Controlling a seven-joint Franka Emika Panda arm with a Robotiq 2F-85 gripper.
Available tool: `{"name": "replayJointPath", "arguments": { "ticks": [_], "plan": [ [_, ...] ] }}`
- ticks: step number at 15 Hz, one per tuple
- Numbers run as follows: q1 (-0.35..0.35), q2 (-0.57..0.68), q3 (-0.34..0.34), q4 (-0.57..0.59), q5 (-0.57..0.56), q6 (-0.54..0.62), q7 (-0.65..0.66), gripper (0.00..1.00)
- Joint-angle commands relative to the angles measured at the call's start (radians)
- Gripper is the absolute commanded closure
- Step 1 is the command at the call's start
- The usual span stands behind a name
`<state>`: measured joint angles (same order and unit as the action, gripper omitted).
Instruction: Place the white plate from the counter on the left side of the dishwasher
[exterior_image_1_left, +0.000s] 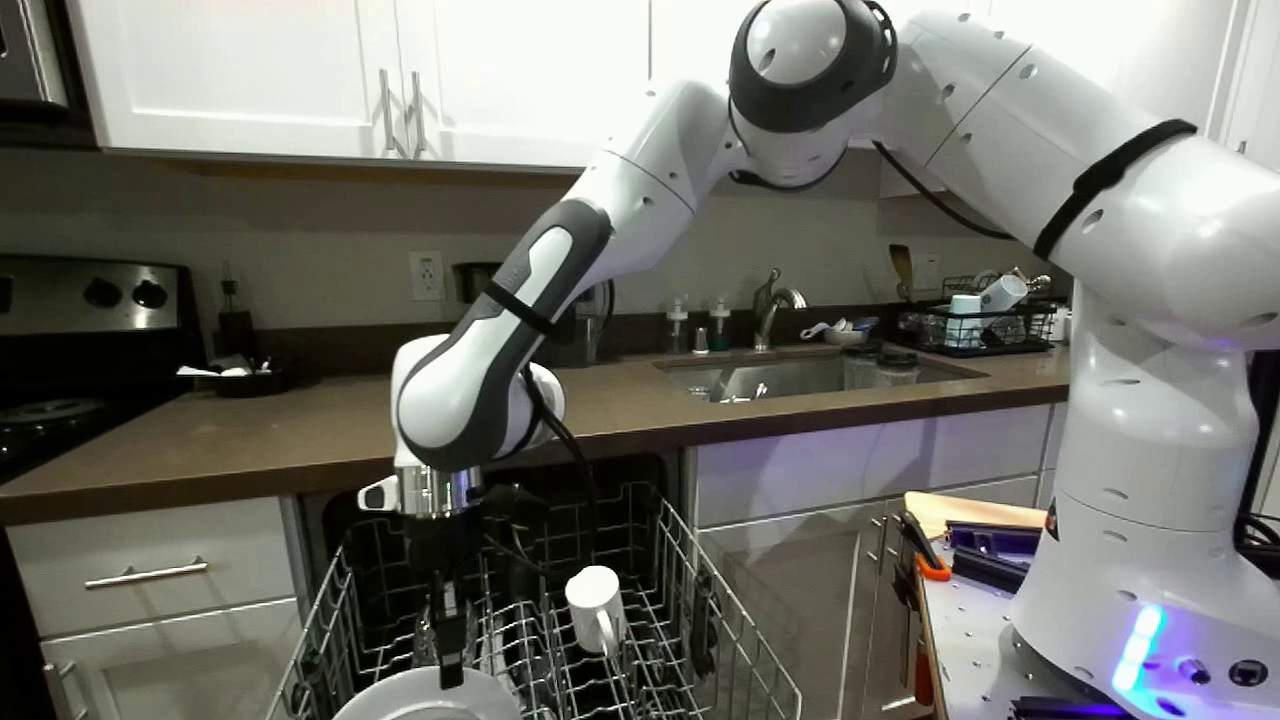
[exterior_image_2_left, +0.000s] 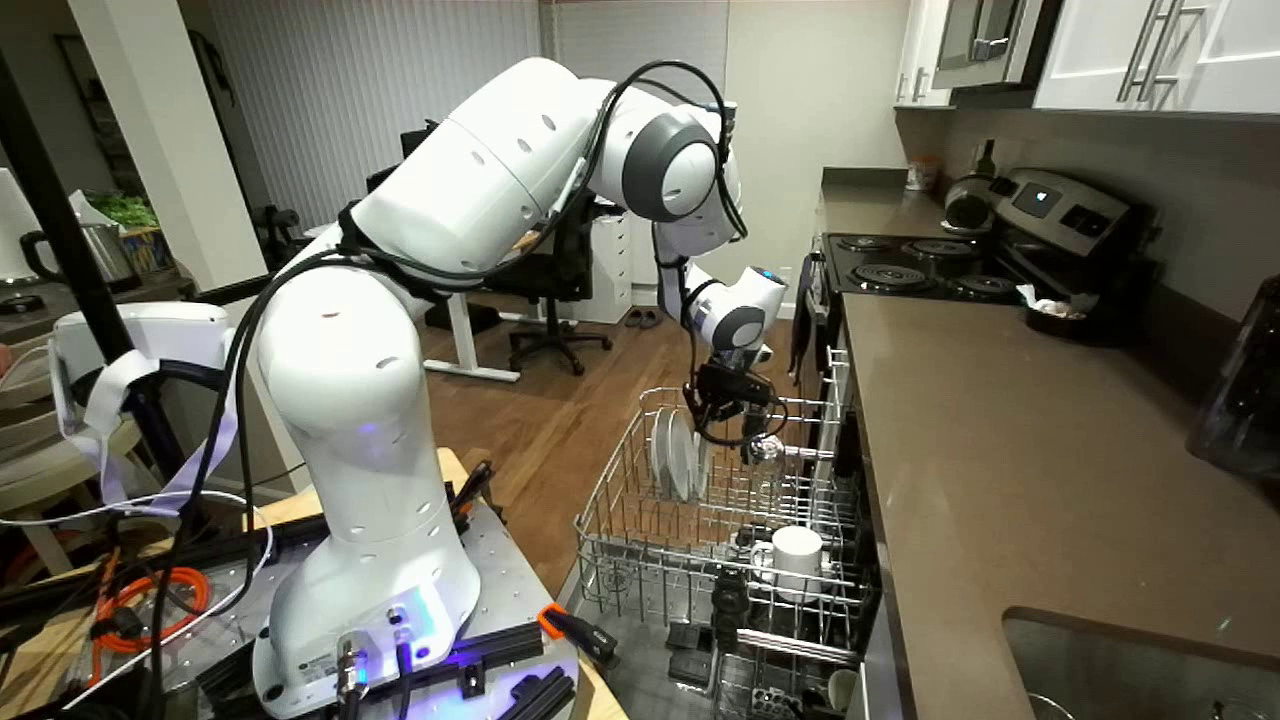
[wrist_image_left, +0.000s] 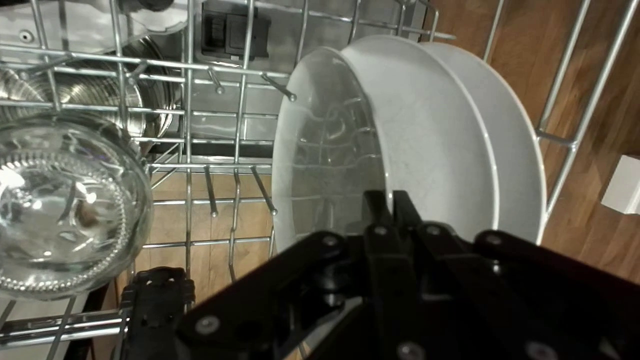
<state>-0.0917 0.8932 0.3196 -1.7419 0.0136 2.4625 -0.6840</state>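
- the gripper (wrist_image_left: 390, 200) is pinched tight, holding the rim of the white plate (wrist_image_left: 327, 155) between its fingers.
- that plate stands on edge in the dishwasher rack (wrist_image_left: 188, 120), in the half farther from the robot's base (exterior_image_2_left: 365, 600); in an exterior view the fingers point down, left of the white mug (exterior_image_1_left: 597, 608). i'd call the placing nearly done.
- the jaws squeeze across its thickness; its long axis runs on past the fingertips, and its hollow face looks toward the glass jar (wrist_image_left: 60, 215).
- on its back side, one finger sits in a slim gap before the neighbouring plates (wrist_image_left: 435, 130); on the jar side there's more room.
- the release seems to turn on that gap: part them only slightly, then lift straight along the plate's plane, or a neighbour may get nudged.
- whether its lower edge is seated between the tines (wrist_image_left: 263, 190), i can't tell.
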Motion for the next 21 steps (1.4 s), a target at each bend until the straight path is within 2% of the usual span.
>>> {"name": "replayJointPath", "arguments": {
  "ticks": [1,10,11,16,21],
  "plan": [
    [-0.006,0.018,0.022,0.020,0.027,-0.052,-0.031,0.63],
    [0.015,-0.046,0.015,-0.031,0.018,-0.074,0.009,0.05],
    [0.017,-0.059,0.013,-0.038,0.016,-0.072,0.014,0.02],
    [0.044,-0.148,-0.006,-0.091,0.007,-0.068,0.059,0.00],
    [0.057,-0.216,0.002,-0.141,0.022,-0.065,0.075,0.00]
  ]
}}
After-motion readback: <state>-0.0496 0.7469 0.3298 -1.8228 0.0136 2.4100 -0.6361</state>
